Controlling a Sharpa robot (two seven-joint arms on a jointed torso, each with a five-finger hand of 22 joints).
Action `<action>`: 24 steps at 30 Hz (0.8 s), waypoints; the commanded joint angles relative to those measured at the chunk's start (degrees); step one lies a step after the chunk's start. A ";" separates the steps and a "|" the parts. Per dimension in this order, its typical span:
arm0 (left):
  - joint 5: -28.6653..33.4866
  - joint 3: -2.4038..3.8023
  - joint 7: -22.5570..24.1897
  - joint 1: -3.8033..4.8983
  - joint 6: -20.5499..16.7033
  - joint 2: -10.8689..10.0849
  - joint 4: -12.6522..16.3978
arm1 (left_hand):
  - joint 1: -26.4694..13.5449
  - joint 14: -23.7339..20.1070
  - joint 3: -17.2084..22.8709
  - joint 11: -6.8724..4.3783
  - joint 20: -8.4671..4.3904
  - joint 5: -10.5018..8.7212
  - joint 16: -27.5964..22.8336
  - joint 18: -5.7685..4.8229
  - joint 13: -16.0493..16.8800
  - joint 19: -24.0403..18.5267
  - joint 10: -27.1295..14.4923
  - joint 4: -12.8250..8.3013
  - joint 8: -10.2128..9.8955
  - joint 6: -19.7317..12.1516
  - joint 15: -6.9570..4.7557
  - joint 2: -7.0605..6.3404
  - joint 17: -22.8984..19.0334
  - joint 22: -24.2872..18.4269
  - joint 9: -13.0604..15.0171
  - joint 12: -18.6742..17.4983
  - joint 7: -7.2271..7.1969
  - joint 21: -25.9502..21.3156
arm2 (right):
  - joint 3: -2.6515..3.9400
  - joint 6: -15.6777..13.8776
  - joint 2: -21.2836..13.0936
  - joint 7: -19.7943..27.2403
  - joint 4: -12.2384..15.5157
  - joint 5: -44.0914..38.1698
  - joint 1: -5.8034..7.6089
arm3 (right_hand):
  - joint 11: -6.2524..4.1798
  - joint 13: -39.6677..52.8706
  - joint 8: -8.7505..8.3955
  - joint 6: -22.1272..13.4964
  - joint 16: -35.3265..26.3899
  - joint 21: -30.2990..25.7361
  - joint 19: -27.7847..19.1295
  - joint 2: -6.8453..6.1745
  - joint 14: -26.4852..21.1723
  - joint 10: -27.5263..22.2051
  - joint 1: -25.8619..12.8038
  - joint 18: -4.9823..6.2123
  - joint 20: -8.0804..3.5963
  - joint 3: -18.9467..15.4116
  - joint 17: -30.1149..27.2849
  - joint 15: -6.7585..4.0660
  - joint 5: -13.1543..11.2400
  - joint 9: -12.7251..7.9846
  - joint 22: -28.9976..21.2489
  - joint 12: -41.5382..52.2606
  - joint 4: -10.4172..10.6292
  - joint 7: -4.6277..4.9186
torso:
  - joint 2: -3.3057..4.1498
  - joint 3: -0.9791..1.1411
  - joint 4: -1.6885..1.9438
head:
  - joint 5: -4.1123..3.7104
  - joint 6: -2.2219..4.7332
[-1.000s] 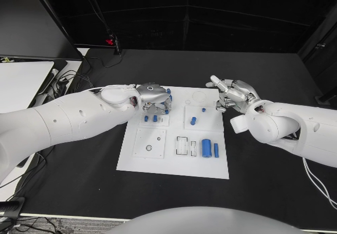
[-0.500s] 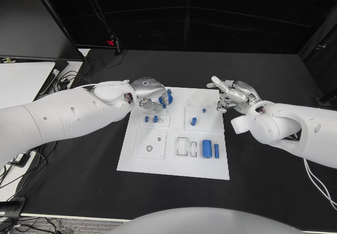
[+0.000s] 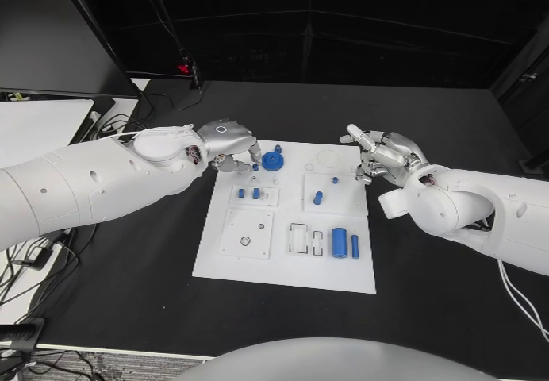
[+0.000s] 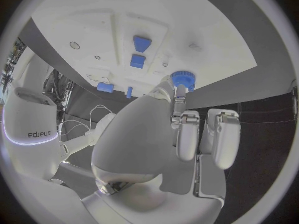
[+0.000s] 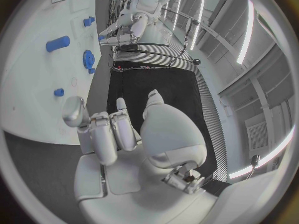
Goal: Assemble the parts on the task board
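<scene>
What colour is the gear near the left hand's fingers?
Blue. The gear shows best in the head view, by the left hand.

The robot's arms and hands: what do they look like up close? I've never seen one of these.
Both arms are thick, smooth, glossy white shells with rounded joints and small dark holes. Each ends in a silver metal hand, left hand and right hand, with segmented silver fingers tipped by pale pads. A thin white cable trails below the right arm.
</scene>
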 commanded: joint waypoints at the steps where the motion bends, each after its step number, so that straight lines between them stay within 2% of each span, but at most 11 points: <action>1: -0.22 0.04 -1.50 0.19 1.56 -0.61 0.65 | -0.53 5.88 0.03 0.33 -0.34 0.25 0.05 -0.38 -0.04 5.88 -0.09 0.23 0.29 1.19 0.46 -0.06 15.10 15.09 0.93 -0.23 1.43 0.18 | 0.03 0.30 -0.04 0.30 0.15 0.00 0.07 | -0.07 6.77 0.38 -0.44 0.37 0.19 -0.39 0.54 1.96 -0.22 -0.12 0.20 0.16 -0.29 10.91 0.42 0.20 -0.08 6.33 -0.35 0.04 5.66 | 0.01 -0.02 -0.08 | 0.26 -0.06; 9: -0.21 0.02 -1.56 0.17 3.13 -0.90 0.73 | -0.56 5.88 0.09 0.25 -0.33 0.25 0.05 -0.38 -0.05 5.88 -0.16 0.19 0.18 1.08 0.43 -0.05 15.10 15.09 0.89 -0.37 1.41 0.18 | 0.03 0.30 -0.04 0.38 0.06 0.00 0.06 | -0.07 6.77 0.38 -0.44 0.37 0.19 -0.39 0.54 1.96 -0.22 -0.12 0.20 0.16 -0.29 10.91 0.42 0.20 -0.08 6.33 -0.35 0.04 5.66 | 0.02 -0.13 -0.23 | 0.21 -0.11; 14: -0.21 0.02 -1.46 0.06 3.48 -0.61 0.48 | -0.58 5.88 0.12 0.23 -0.33 0.25 0.05 -0.38 -0.06 5.88 -0.24 0.19 0.11 1.00 0.42 -0.05 15.10 15.09 0.87 -0.48 1.40 0.18 | 0.03 0.27 -0.14 0.37 0.13 0.00 0.06 | -0.07 6.77 0.38 -0.44 0.37 0.19 -0.39 0.54 1.96 -0.22 -0.12 0.20 0.16 -0.29 10.91 0.42 0.20 -0.08 6.33 -0.35 0.04 5.66 | 0.03 0.00 -0.17 | 0.20 -0.13; 24: -0.21 0.02 -1.54 -0.16 4.69 -0.31 0.12 | -0.60 5.88 0.16 0.24 -0.33 0.25 0.05 -0.38 -0.06 5.88 -0.28 0.18 0.04 0.93 0.41 -0.04 15.10 15.09 0.84 -0.55 1.41 0.18 | 0.03 0.26 -0.16 0.38 0.17 0.00 0.06 | -0.07 6.70 0.42 -0.46 0.38 0.19 -0.45 0.57 1.95 -0.28 -0.04 0.22 0.17 -0.28 10.90 0.42 0.30 -0.09 6.30 -0.36 0.02 5.66 | 0.01 -0.05 -0.13 | 0.10 -0.35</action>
